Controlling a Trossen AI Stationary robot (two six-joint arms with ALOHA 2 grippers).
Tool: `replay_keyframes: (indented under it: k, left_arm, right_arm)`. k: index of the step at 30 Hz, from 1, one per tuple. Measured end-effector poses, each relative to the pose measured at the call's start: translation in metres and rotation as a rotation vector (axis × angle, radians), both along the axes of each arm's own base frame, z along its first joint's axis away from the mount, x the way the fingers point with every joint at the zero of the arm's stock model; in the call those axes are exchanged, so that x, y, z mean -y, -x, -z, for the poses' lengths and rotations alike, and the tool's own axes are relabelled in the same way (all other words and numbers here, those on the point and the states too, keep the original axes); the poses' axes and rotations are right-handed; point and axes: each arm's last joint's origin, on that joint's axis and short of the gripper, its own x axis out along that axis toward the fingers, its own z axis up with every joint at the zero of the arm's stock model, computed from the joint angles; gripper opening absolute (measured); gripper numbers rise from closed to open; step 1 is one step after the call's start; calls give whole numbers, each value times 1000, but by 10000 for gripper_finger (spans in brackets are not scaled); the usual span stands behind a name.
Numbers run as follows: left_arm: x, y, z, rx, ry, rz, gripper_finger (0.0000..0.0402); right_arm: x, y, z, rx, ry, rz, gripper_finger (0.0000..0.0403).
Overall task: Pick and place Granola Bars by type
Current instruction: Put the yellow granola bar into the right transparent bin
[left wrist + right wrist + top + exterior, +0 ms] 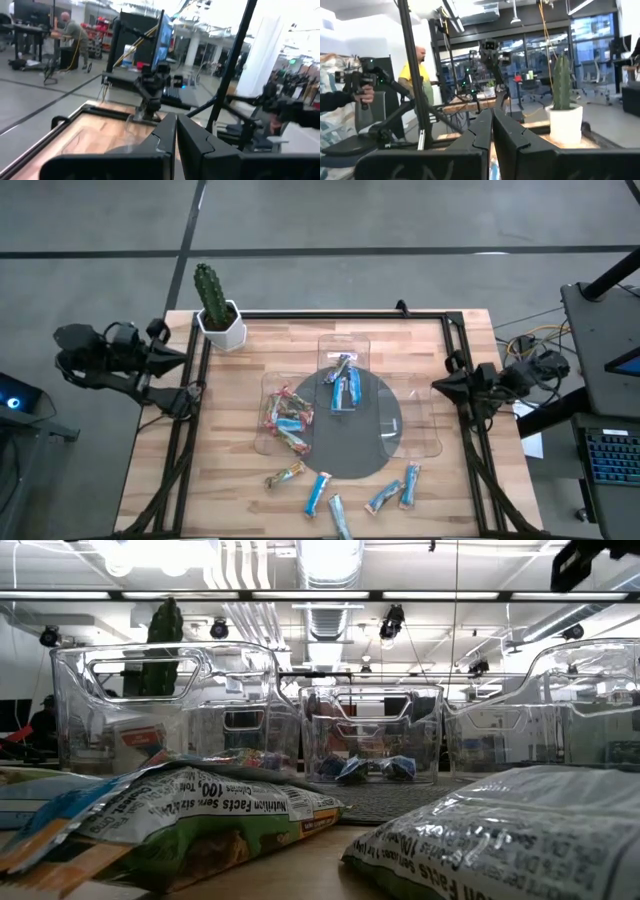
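Note:
Granola Bars lie in three places. Blue ones sit in the far clear tray (343,385), and red and blue ones in the left clear tray (287,417). Several loose bars (345,492) lie flat on the wood near the front edge, and two of these fill the low view's foreground (200,810). My left gripper (187,358) is shut at the table's left edge, raised and pointing level across it, holding nothing. My right gripper (437,387) is shut at the right edge, also holding nothing. Both pairs of fingers meet in their wrist views (176,120) (492,114).
A third clear tray (420,425) stands on the right with nothing in it. A dark round mat (350,455) lies under the trays. A potted cactus (215,305) stands at the far left corner. A black frame rims the table. People show in the room beyond.

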Motion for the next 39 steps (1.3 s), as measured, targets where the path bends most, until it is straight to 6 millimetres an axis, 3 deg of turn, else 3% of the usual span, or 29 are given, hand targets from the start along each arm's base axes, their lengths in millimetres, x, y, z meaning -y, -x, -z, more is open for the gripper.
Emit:
replay_keyframes:
  k: [7,12,24,31,39]
  left_arm:
    - [1,-5,-1,-50,-14,-12,0]
    - [1,-6,0,-53,-15,-34,0]
    - [1,-6,0,-53,-11,-38,0]
    - [1,-6,0,-53,-5,-38,0]
    - [1,-6,0,-53,30,-36,0]
  right_arm:
    - [-2,-4,-63,20,117,42,8]
    - [-6,-12,-114,45,35,9,8]
    - [-32,-61,-208,-130,-51,-65,9]
    - [-49,-94,-234,-251,-28,-84,33]
    - [-68,-131,-242,-360,-18,-77,129]
